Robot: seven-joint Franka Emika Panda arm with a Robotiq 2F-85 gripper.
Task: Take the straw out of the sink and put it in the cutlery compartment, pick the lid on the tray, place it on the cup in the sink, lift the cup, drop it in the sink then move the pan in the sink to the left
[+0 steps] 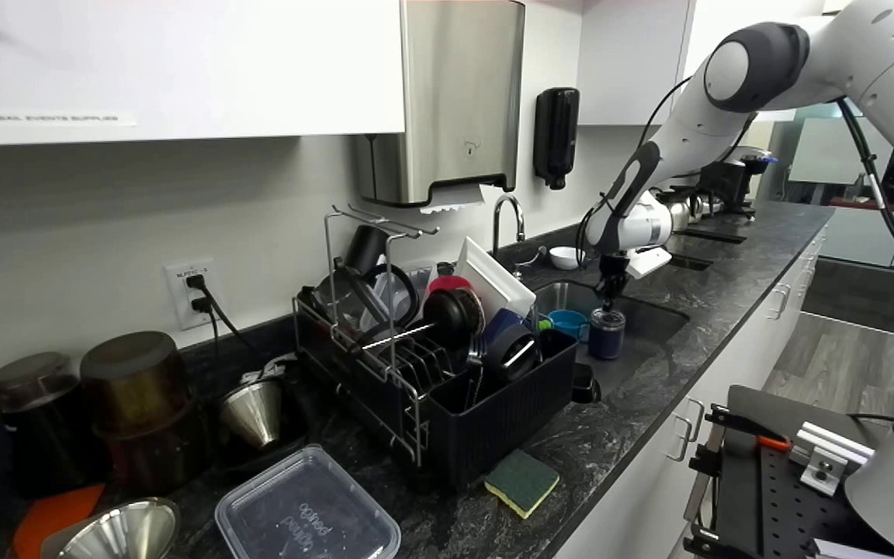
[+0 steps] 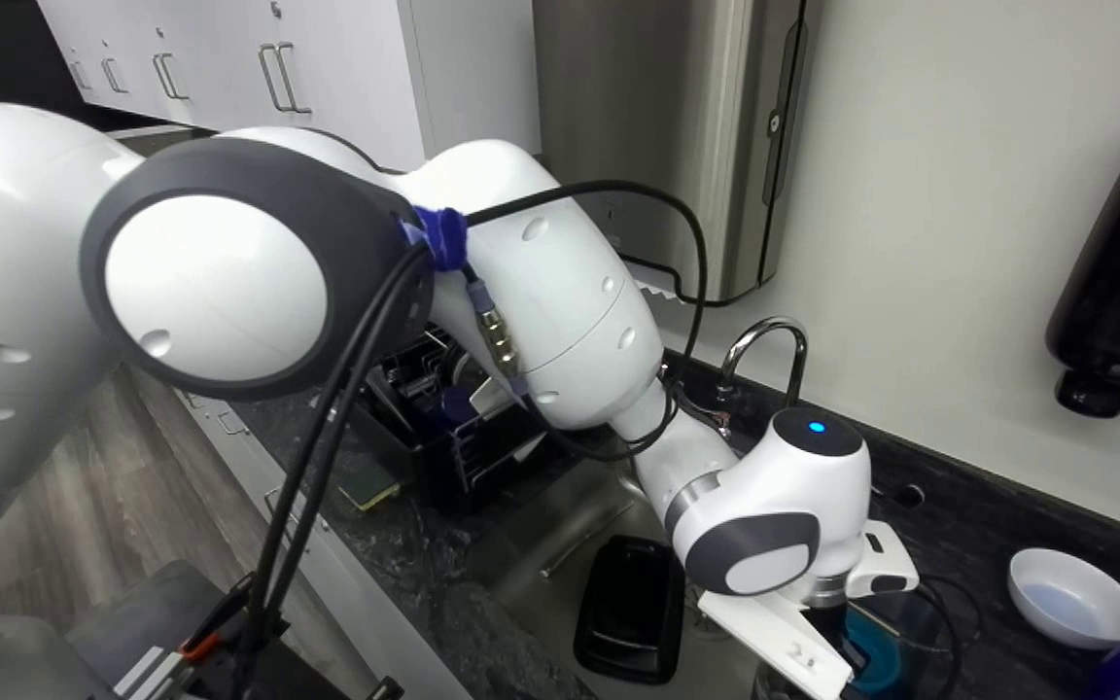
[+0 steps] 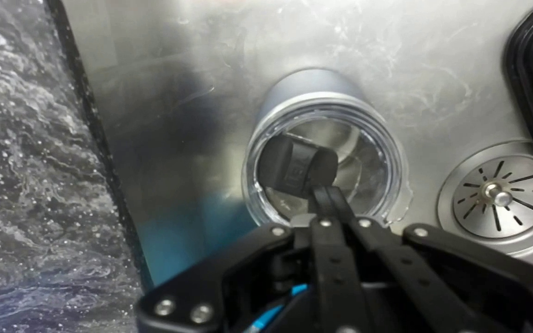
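A dark blue cup (image 1: pixel 607 341) stands upright in the sink (image 3: pixel 192 41). The clear lid (image 3: pixel 363 171) with a black slider (image 3: pixel 296 166) sits on its rim. My gripper (image 3: pixel 324 192) is shut with its fingertips together over the lid, at the slider's edge; I cannot tell if they touch it. It also shows above the cup in an exterior view (image 1: pixel 611 299). The black rectangular pan (image 2: pixel 630 608) lies in the sink beside the cup. A thin metal rod (image 2: pixel 587 538) lies in the sink; I cannot tell if it is the straw. The black cutlery compartment (image 1: pixel 505 423) fronts the dish rack.
A teal mug (image 1: pixel 567 322) stands close to the cup. The drain (image 3: pixel 502 196) lies between cup and pan. The loaded dish rack (image 1: pixel 408 373), a faucet (image 1: pixel 509 221), a white bowl (image 2: pixel 1073 598) and a sponge (image 1: pixel 523 481) are around the sink.
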